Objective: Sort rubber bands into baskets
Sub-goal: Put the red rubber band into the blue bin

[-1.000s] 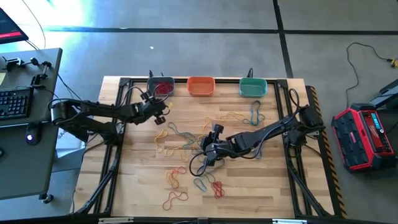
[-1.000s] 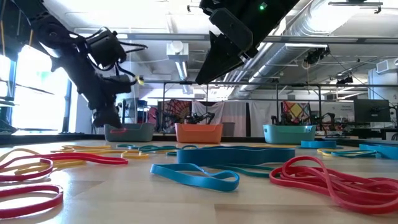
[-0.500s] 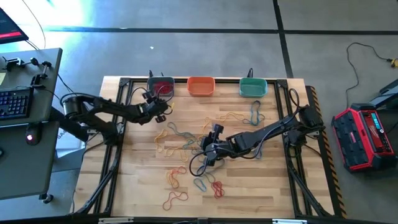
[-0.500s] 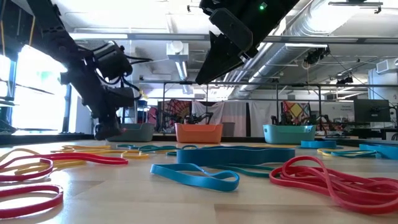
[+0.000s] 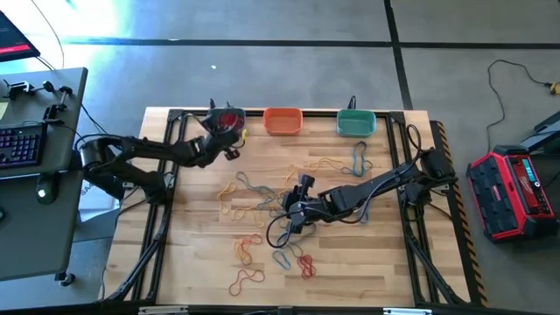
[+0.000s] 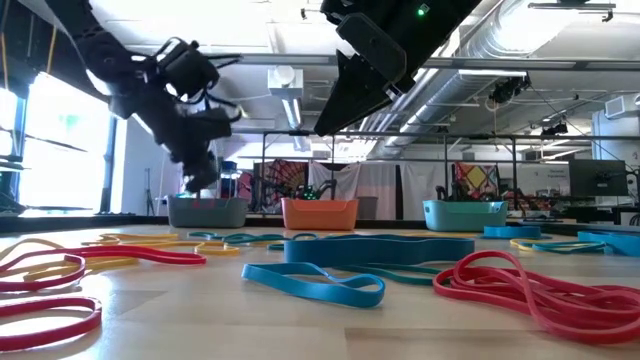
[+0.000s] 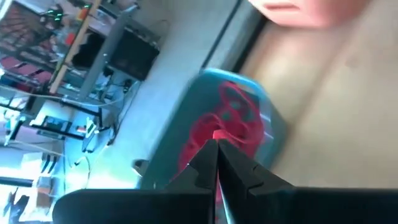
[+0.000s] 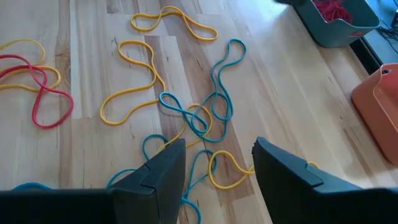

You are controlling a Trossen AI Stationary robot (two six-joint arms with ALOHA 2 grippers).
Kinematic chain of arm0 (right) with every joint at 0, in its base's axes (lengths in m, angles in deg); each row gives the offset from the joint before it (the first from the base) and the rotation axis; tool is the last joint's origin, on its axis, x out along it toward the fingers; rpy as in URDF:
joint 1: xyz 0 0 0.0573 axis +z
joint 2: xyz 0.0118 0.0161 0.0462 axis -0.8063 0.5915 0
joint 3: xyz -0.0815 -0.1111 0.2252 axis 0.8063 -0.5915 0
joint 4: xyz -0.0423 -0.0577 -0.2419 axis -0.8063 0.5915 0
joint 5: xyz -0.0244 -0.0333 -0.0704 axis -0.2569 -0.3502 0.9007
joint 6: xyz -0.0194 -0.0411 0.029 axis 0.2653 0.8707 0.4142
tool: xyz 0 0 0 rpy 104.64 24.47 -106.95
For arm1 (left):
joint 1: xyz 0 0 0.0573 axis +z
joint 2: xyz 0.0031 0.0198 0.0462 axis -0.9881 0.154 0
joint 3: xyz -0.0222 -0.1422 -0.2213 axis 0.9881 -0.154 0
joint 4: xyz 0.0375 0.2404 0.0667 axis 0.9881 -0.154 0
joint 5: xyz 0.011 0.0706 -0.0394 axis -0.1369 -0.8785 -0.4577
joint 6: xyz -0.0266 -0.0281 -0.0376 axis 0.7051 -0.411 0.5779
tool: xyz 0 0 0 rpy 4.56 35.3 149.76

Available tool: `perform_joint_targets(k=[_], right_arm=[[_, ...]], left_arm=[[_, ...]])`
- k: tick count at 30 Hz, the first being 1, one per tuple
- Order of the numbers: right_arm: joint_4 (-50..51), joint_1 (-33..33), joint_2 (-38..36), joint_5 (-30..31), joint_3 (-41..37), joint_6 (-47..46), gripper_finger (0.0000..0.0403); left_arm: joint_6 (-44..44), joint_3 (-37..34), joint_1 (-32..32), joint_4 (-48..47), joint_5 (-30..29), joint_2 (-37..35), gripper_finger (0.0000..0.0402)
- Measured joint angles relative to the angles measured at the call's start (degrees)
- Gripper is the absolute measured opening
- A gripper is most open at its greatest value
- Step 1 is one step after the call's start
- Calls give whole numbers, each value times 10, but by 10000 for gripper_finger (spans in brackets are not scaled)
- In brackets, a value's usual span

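My left gripper hangs above the grey-blue basket, its fingers pressed fully together with nothing clearly caught between them; red bands lie heaped in that basket directly below. My right gripper hovers with its fingers partly open over the tangle of teal and yellow bands, out on the wooden table in front of the grey-blue basket. The orange basket sits just beside the grey-blue one, and the teal-green basket beyond that, all along the same table edge. More loose red bands lie farther from the grey-blue basket than the tangle does.

I judge these loops to be light, limp and a little grippy: they will drape and drag neighbours along where they cross. In the tangle, teal and yellow strands overlap, so I would pinch a single strand at a free outer curve, away from the crossings, and lift slowly so any hitchhiker slides off.
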Motion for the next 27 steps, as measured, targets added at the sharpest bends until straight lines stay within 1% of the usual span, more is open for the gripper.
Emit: perform_joint_targets(k=[2,7,11,14,18,23,27], right_arm=[[0,0,0,0,0,0,177],[0,0,0,0,0,0,177],[3,0,0,0,0,-3,177],[4,0,0,-1,0,-16,177],[4,-7,2,-16,0,-41,177],[1,-19,10,-25,0,-52,177],[-1,-26,9,-28,0,-66,177]], left_arm=[[-7,17,21,-1,19,0,1],[-7,47,88,-4,113,12,0],[9,55,132,-35,188,25,0],[28,55,150,-40,193,30,10],[52,56,162,-41,199,29,42],[101,56,164,-41,253,17,91],[116,54,161,-36,276,-5,115]])
